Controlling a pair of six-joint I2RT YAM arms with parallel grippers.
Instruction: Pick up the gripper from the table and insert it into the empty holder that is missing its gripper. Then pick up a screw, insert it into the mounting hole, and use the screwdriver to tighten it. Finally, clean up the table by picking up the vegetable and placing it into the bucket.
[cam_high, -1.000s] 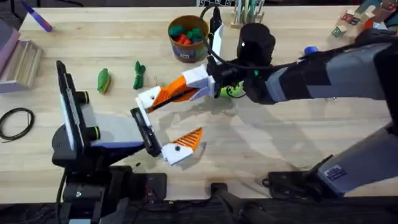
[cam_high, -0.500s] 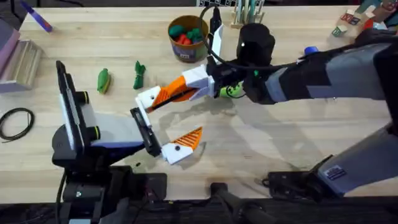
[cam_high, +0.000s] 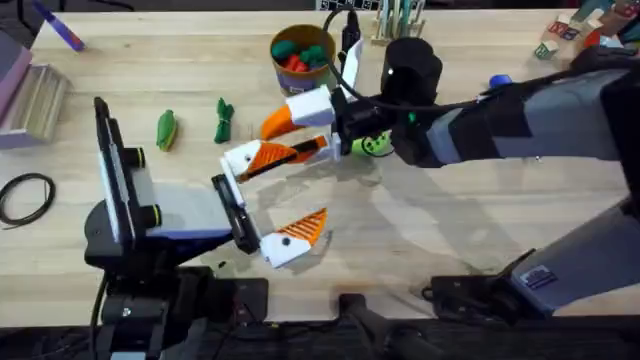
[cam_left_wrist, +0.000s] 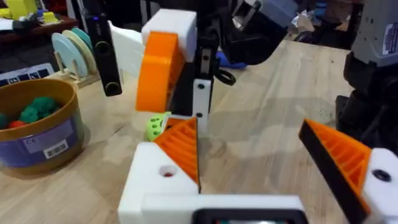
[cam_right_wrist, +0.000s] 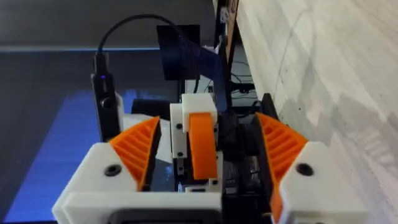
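My left gripper (cam_high: 312, 182) stands open over the table's middle. The orange gripper (cam_high: 272, 155) sits in the white holder (cam_high: 240, 158), which is the far finger mount of my left gripper. In the left wrist view the holder (cam_left_wrist: 155, 180) has a hole with a red spot. My right gripper (cam_high: 295, 135) is open, one finger (cam_high: 300, 110) raised above the holder. Between the right pads (cam_right_wrist: 134, 152) shows a white block with an orange strip. Two green vegetables (cam_high: 166, 130) (cam_high: 223, 120) lie left of the bucket (cam_high: 302, 60). The screwdriver (cam_high: 498, 81) is mostly hidden behind the right arm. No screw can be made out.
A yellow-green ball (cam_high: 375, 145) lies under the right wrist. A purple marker (cam_high: 60, 30), a stacked block (cam_high: 30, 95) and a black cable loop (cam_high: 25, 195) sit at the far left. A disc rack (cam_high: 400, 20) and toy blocks (cam_high: 565, 30) stand at the back.
My right gripper has opened. Its upper finger lifted away from the holder toward the bucket. The left arm stays still with the orange gripper in its mount.
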